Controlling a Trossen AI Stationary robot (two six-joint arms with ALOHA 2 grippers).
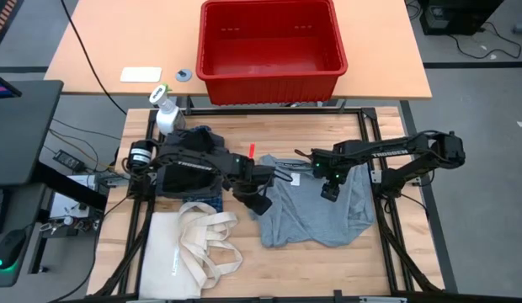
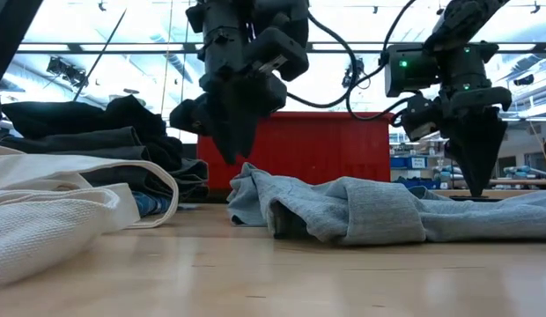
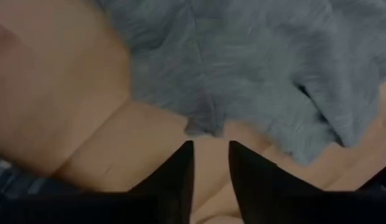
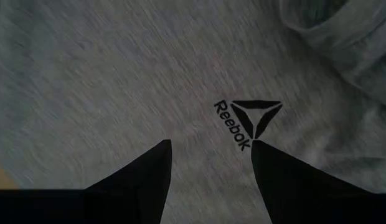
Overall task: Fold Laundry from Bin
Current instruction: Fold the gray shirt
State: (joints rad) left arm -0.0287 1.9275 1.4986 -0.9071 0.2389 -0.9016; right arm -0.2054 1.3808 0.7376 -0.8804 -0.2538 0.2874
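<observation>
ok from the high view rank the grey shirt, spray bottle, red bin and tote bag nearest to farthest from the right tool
Measured from the right tool:
1. grey shirt, directly beneath it.
2. tote bag, front left.
3. red bin at the back and spray bottle, far left: too close to call.

Cream canvas tote bag with long looped handles [image 1: 189, 248] at table's 7 o'clock; white plastic spray bottle [image 1: 165, 110] at 10 o'clock; white card [image 1: 141, 74] and small grey disc [image 1: 183, 75] beyond, on far tan table [image 1: 387, 50].

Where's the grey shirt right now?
In the high view the grey shirt lies crumpled on the table, centre-right, under the right gripper, right of the tote bag.
</observation>
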